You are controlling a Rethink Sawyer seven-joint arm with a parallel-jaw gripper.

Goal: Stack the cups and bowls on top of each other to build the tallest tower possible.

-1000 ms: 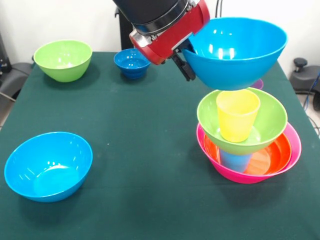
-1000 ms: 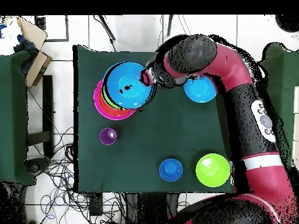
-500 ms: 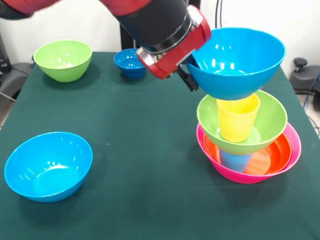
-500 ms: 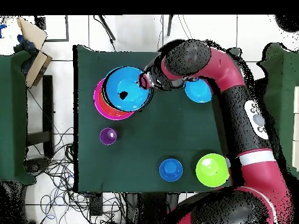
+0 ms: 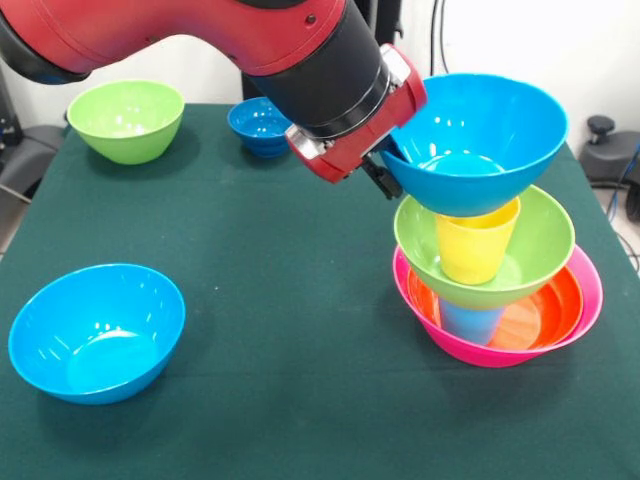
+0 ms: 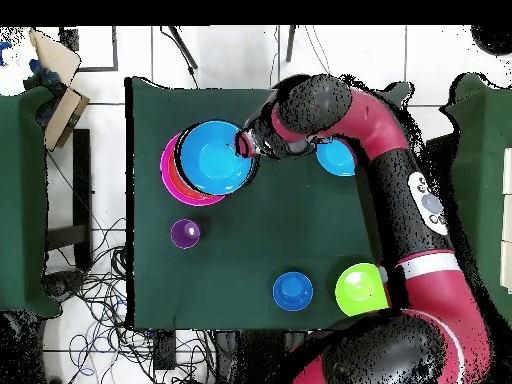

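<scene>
My gripper (image 5: pixel 382 172) is clamped on the rim of a blue bowl (image 5: pixel 472 140), which sits tilted on the yellow cup (image 5: pixel 476 243) atop the tower (image 5: pixel 495 275). Under that cup come a green bowl (image 5: pixel 535 252), a light blue cup (image 5: pixel 470 322), an orange bowl (image 5: pixel 545 310) and the pink bowl (image 5: pixel 585 300), by one side edge of the table (image 5: pixel 300 330). The purple cup (image 6: pixel 185 234) stands apart. Another blue bowl (image 5: pixel 97 331), a green one (image 5: pixel 126 120) and a dark-blue one (image 5: pixel 259 126) lie loose.
</scene>
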